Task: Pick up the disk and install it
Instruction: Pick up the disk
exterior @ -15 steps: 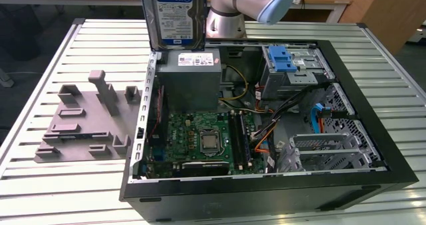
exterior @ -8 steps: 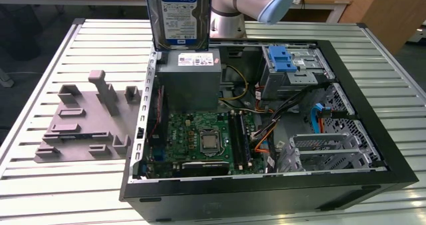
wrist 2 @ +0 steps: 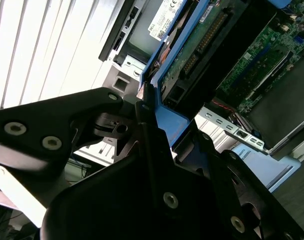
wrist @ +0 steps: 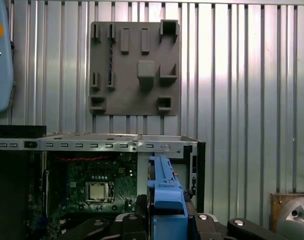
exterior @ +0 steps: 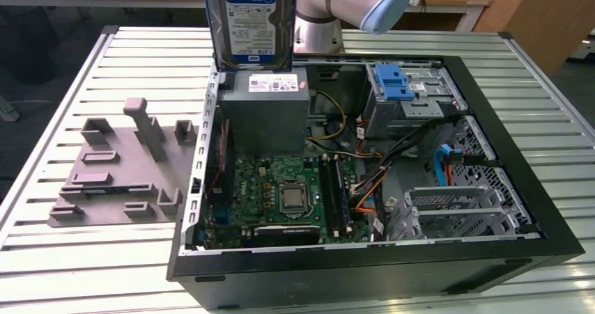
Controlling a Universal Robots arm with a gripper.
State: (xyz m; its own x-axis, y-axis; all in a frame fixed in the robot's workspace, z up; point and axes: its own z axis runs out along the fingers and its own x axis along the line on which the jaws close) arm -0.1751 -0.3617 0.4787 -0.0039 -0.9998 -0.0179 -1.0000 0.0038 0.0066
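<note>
Open computer case [exterior: 372, 272], nearest the exterior view's camera, lay on its side on the slatted metal tabletop [exterior: 83, 272]. A grey fixture plate [exterior: 111, 182] lay on the tabletop at 9 o'clock from the case. Inside the case, a grey box [exterior: 265, 122] sat at 11 o'clock and a drive cage [exterior: 409, 95] with a blue latch at 1 o'clock. The disk [exterior: 249, 25] hung upright in the air at 12 o'clock, just above the grey box, beside the arm [exterior: 353, 4]. In both wrist views the gripper [wrist 2: 146, 107] was closed on the disk, its fingers clamped on the blue carrier frame at one end.

Handling, as judged: the disk was stiff, dense for its size and sensitive to shock. Its metal faces were likely slippery and its circuit board was exposed, so the narrow framed edges offered the safest hold.
</note>
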